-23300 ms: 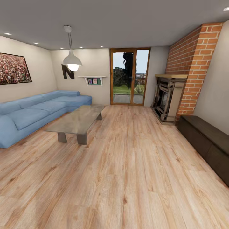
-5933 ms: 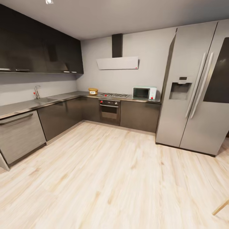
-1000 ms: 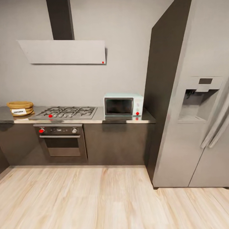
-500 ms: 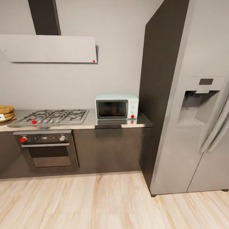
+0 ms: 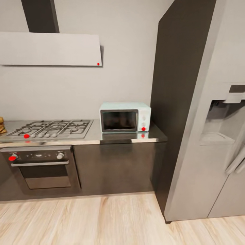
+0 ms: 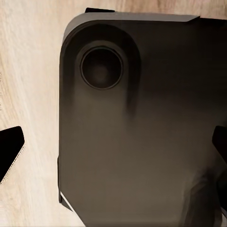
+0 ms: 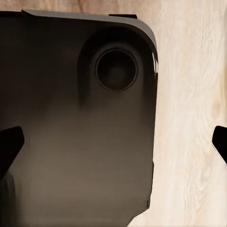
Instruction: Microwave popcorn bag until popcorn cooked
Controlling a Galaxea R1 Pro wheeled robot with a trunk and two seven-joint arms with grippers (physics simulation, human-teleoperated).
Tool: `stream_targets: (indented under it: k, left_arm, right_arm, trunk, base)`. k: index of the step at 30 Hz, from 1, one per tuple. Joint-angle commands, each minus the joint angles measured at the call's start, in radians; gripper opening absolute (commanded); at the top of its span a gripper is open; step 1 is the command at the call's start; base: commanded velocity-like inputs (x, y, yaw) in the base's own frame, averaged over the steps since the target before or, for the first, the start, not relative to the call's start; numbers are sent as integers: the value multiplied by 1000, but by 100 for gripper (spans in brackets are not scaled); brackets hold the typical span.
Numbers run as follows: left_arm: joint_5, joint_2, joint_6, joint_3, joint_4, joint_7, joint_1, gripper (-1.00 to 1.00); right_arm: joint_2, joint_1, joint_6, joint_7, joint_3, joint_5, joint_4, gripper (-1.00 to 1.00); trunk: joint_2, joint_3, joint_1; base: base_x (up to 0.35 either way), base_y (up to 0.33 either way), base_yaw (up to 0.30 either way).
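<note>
Nearing microwave (image 5: 125, 116), popcorn bag (image 5: 1, 125) slid to frame edge; both end effectors spread wide

A home kitchen: gas hob (image 5: 51, 128), built-in oven (image 5: 41, 166), microwave (image 5: 125, 116), tall steel fridge (image 5: 207, 112).

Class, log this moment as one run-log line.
phase: approaching counter | microwave: door closed, on countertop beside fridge | popcorn bag: at view's left edge | grippers: open, empty

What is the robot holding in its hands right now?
Nothing. The left gripper and right gripper are both open, with the robot's dark base and the wooden floor below them. The popcorn bag sits on the countertop.
</note>
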Motion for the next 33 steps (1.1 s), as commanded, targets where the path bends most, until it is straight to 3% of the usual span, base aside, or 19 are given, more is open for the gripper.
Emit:
stream_targets:
  k: [1, 10, 33]
  left_arm:
    - [7, 0, -1, 2, -1, 1, 0, 100]
    - [7, -1, -1, 2, -1, 1, 0, 100]
    - [6, -1, -3, 2, -1, 0, 0, 100]
  right_arm:
    - [0, 0, -3, -1, 0, 1, 0, 100]
    - [0, 0, -4, -1, 3, 2, 0, 100]
    - [0, 0, -4, 0, 6, 5, 0, 100]
  trunk:
    - [0, -1, 1]
    - [0, -1, 1]
    - [0, -1, 1]
  base:
    - [324, 0, 0]
    - [324, -40, 141]
    - [322, -79, 4]
